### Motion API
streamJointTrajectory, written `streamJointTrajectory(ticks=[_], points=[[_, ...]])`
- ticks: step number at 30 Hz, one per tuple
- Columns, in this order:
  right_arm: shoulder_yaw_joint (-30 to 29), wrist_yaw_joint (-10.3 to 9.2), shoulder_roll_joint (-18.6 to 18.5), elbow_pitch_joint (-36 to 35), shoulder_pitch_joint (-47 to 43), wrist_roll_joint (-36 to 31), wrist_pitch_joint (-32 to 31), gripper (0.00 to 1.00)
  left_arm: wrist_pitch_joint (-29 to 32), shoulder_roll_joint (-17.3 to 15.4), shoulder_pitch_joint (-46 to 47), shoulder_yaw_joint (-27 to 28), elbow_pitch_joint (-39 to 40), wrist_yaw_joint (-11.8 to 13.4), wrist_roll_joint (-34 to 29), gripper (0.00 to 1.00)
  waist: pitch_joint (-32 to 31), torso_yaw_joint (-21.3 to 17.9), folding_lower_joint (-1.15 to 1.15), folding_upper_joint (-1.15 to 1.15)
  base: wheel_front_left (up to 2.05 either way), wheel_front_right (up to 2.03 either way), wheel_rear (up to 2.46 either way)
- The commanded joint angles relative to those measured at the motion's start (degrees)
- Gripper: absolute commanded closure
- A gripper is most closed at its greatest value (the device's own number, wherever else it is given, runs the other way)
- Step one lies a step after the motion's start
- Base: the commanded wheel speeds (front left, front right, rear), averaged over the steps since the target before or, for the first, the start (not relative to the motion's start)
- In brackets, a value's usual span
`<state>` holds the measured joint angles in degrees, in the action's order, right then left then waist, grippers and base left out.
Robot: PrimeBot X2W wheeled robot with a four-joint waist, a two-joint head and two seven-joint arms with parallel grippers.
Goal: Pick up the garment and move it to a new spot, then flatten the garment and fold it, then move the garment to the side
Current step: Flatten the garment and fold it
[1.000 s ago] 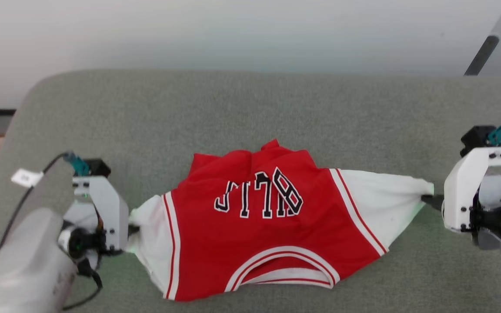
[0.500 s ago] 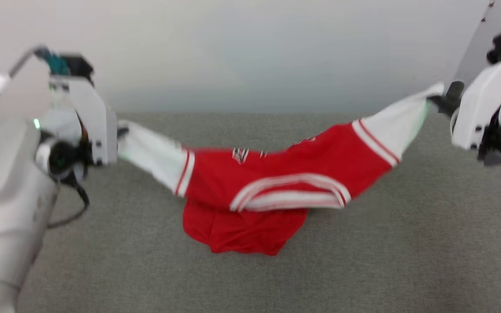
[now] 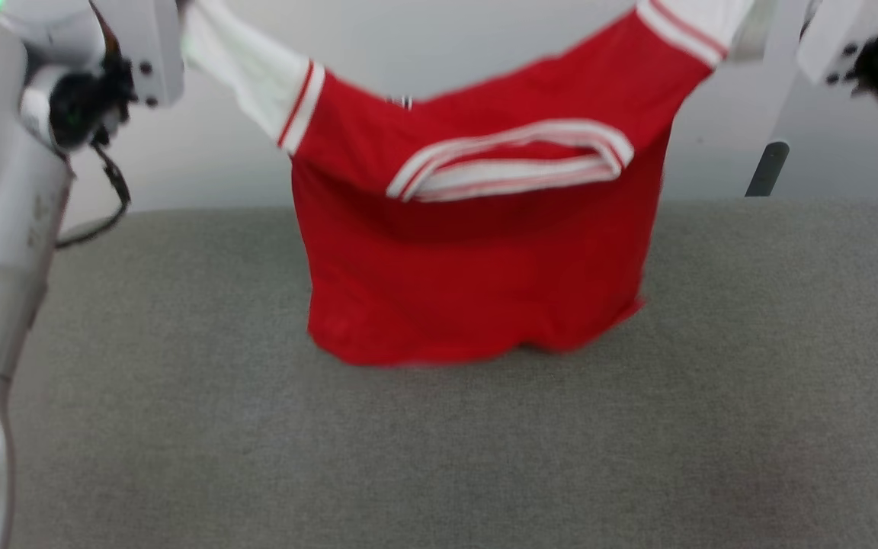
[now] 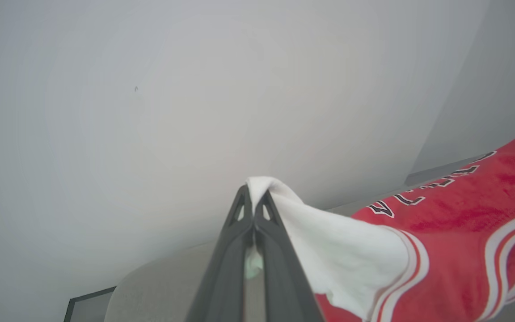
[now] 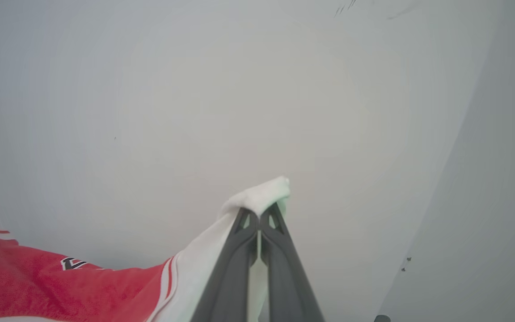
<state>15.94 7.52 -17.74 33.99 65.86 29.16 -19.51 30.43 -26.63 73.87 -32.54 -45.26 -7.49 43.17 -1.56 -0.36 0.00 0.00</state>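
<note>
Grey upholstered surface (image 3: 439, 457) beneath red T-shirt (image 3: 477, 274), hung spread between arms, hem near surface. Left gripper (image 4: 254, 199) clamped on white sleeve (image 4: 338, 241); right gripper (image 5: 259, 217) clamped on opposite sleeve (image 5: 257, 197).

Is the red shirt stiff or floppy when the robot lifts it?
Probably floppy: the shirt sags in the middle between the left gripper and right gripper. Likely light, since two small pinches carry it. It may swing; its hem looks blurred.
</note>
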Motion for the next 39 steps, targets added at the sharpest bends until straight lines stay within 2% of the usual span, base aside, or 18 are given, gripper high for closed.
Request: streamJointTrajectory(ticks=[1,6,13,19,23,26,29,31,33,39], points=[[1.42,-0.06,-0.13,1.62,2.67,-0.60,3.51,1.00,-1.58,0.15,2.31,-0.42,-0.88,0.06,-0.58,1.00,0.52,-0.30,0.00,0.00,0.00,0.00,0.00],[3.52,-0.06,-0.32,7.98,8.16,-1.42,10.68,1.00,-5.16,0.65,7.06,-1.54,-3.22,0.06,-0.89,1.00,1.53,-0.73,0.00,0.00,0.00,0.00,0.00],[5.70,-0.06,-0.05,14.35,13.19,-1.50,15.47,1.00,-6.83,0.81,11.61,-2.83,-5.36,0.06,0.09,1.00,4.68,-1.31,0.00,0.00,0.00,0.00,0.00],[8.19,-0.06,-0.38,16.90,19.58,-2.35,20.14,1.00,-9.92,-0.05,17.93,-3.67,-5.88,0.06,-0.78,1.00,13.83,-2.19,0.00,0.00,0.00,0.00,0.00],[9.22,-0.06,-0.97,19.42,24.17,-5.15,26.22,1.00,-14.08,0.82,22.38,-3.80,-6.85,0.06,-1.83,1.00,20.41,-2.27,0.00,0.00,0.00,0.00,0.00],[8.69,-0.06,-1.30,21.57,28.28,-8.48,31.53,1.00,-17.86,1.91,26.62,-3.64,-8.28,0.12,-3.03,1.00,25.42,-1.92,0.00,0.00,0.00,0.00,0.00],[6.19,-0.06,-1.99,22.95,32.42,-12.35,34.10,1.00,-22.03,3.17,30.74,-3.62,-9.66,0.14,-4.03,1.00,30.17,-1.18,0.00,0.00,0.00,0.00,0.00],[3.91,-0.06,-2.71,21.93,34.79,-15.83,34.56,1.00,-24.95,4.18,33.56,-3.27,-10.53,0.20,-4.35,1.00,33.17,-0.36,0.00,0.00,0.00,0.00,0.00],[0.36,-0.06,-3.27,17.55,36.11,-19.95,34.63,1.00,-28.25,5.17,36.44,-3.04,-11.05,0.20,-4.89,1.00,36.16,0.66,0.00,0.00,0.00,0.00,0.00],[-8.49,-0.06,-2.51,6.08,33.51,-32.22,34.61,1.00,-35.11,7.66,42.35,-2.55,-13.82,0.14,-4.68,1.00,43.78,3.51,0.00,0.00,0.00,0.00,0.00]])
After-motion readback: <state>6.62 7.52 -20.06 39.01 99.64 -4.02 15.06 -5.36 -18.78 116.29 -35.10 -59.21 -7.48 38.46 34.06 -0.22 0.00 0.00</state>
